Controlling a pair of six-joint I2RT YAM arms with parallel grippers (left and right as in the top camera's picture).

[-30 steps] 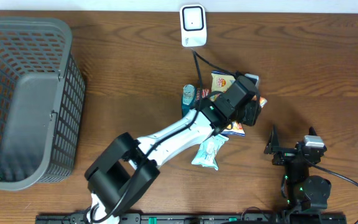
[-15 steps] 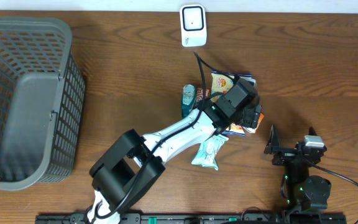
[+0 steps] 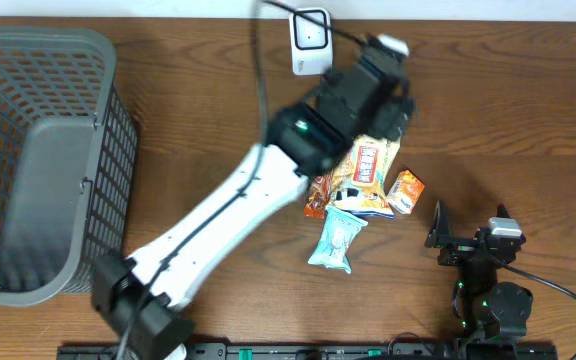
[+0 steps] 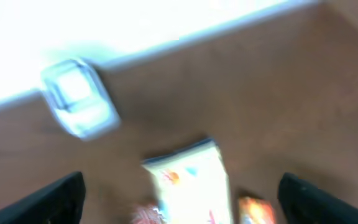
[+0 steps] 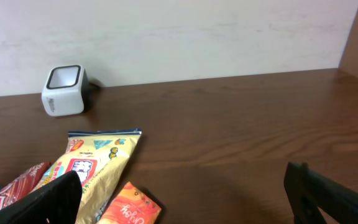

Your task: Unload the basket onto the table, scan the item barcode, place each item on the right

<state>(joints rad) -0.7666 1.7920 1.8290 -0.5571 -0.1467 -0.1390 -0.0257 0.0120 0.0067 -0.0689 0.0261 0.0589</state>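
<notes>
Basket (image 3: 48,170) far L; scanner (image 3: 310,42) behind snack pkts (image 3: 368,170).

left wrist view all motion blur: scanner (image 4: 79,106) smeared, yellow snack bag (image 4: 188,183) cut by bottom edge. overhead: left arm (image 3: 258,185) hides part of snack pile (image 3: 368,185); basket (image 3: 38,42) cut at left edge.

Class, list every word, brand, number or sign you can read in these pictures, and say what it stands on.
No text reads clearly in any view.
yellow packet: red-and-white label, too small to read.
orange packet: pale lettering, blurred.
red packet: white lettering, partly hidden, unreadable.
pale blue packet: print too small to read.
scanner: small grey marking, unreadable.
</notes>
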